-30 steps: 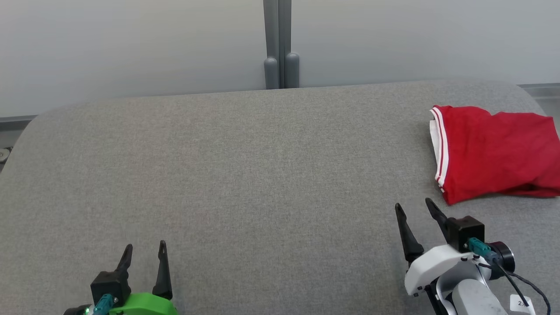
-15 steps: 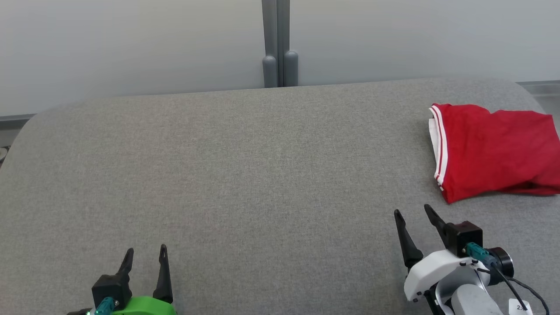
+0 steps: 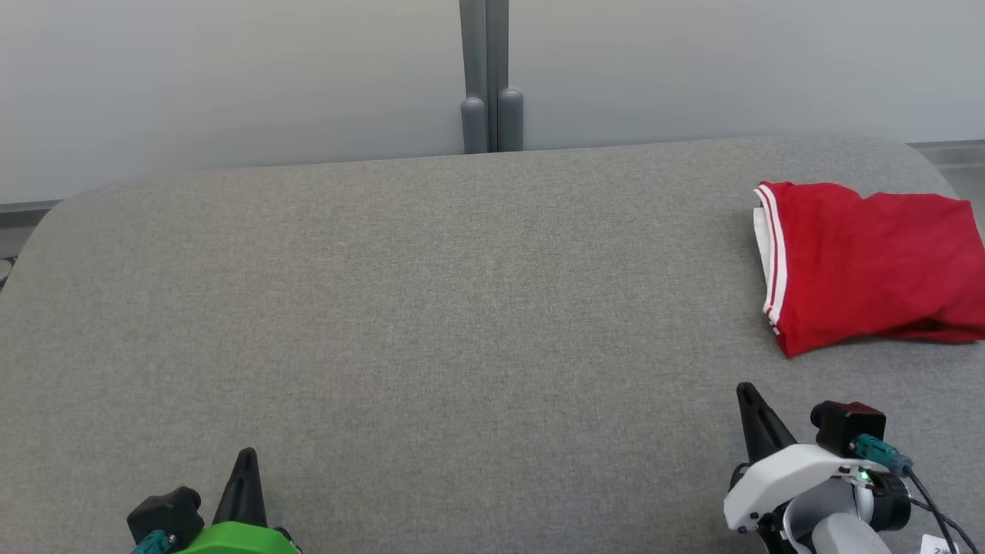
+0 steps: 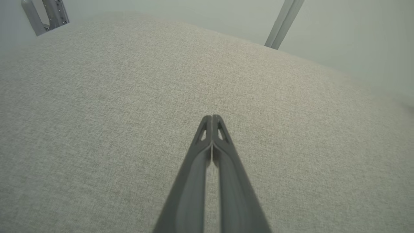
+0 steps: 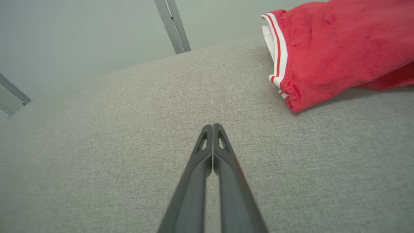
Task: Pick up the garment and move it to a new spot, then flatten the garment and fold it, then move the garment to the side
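Evidently the garment [image 3: 869, 269] has reached its side position: it lies as a compact red bundle at 2 o'clock on the counter [image 3: 431, 308], with its white striped band [image 3: 772, 261] facing 9 o'clock. Its far side runs out of the head view at 3 o'clock, so how close it sits to the counter's edge there cannot be told.

The layers look stacked rather than spread, with a lower layer showing along the 5 o'clock side. This fits a fold already made and set aside.

The left end effector [image 3: 246, 455] stands at 7 o'clock with its fingers pressed together on nothing. The right end effector [image 3: 748, 396] stands at 5 o'clock in the same state, tips meeting with no cloth between them. It is near the garment's closest corner but apart from it. Both point toward 12 o'clock, low over the near edge. In my judgement this is a rest posture, not an approach.

Open grey surface runs from 8 o'clock through the centre to 1 o'clock. The far edge curves down at the 10 and 2 o'clock corners. A grey post [image 3: 491, 77] rises against the wall at 12 o'clock, behind the counter and outside any likely path.
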Robot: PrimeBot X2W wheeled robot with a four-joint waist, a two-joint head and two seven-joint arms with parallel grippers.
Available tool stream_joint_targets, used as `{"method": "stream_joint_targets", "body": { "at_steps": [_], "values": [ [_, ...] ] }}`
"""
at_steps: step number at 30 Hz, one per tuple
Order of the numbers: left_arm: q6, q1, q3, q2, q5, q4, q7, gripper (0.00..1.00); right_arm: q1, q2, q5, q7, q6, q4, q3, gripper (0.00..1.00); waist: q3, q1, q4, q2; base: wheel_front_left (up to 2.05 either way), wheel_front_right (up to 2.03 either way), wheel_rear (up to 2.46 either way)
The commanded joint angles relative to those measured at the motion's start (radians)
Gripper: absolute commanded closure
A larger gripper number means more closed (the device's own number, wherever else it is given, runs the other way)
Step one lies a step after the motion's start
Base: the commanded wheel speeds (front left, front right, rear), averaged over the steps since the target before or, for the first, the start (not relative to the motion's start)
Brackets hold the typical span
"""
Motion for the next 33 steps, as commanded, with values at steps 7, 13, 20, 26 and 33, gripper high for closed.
{"method": "stream_joint_targets", "body": {
  "at_steps": [7, 13, 20, 26, 33],
  "values": [
    [-0.013, -0.03, 0.007, 0.005, -0.152, -0.045, 0.027, 1.0, -0.012, -0.004, 0.157, 0.034, 0.0, -0.049, -0.016, 1.0, 0.001, 0.0, -0.001, 0.0, 0.0, 0.0, 0.0],
    [-0.018, -0.036, 0.012, 0.005, -0.251, -0.062, 0.049, 1.0, -0.009, -0.004, 0.261, 0.06, 0.0, -0.068, -0.028, 1.0, 0.002, 0.0, -0.002, 0.0, 0.0, 0.0, 0.0],
    [-0.024, -0.044, 0.019, 0.006, -0.359, -0.079, 0.075, 1.0, -0.007, -0.005, 0.373, 0.088, 0.0, -0.087, -0.041, 1.0, 0.003, 0.0, -0.003, 0.0, 0.0, 0.0, 0.0],
    [-0.028, -0.049, 0.024, 0.007, -0.431, -0.09, 0.092, 1.0, -0.006, -0.005, 0.449, 0.108, -0.001, -0.1, -0.05, 1.0, 0.004, 0.0, -0.003, 0.0, 0.0, 0.0, 0.0],
    [-0.034, -0.056, 0.03, 0.008, -0.539, -0.107, 0.117, 1.0, -0.004, -0.006, 0.56, 0.137, -0.001, -0.119, -0.064, 1.0, 0.005, 0.0, -0.004, 0.0, 0.0, 0.0, 0.0]
  ]
}}
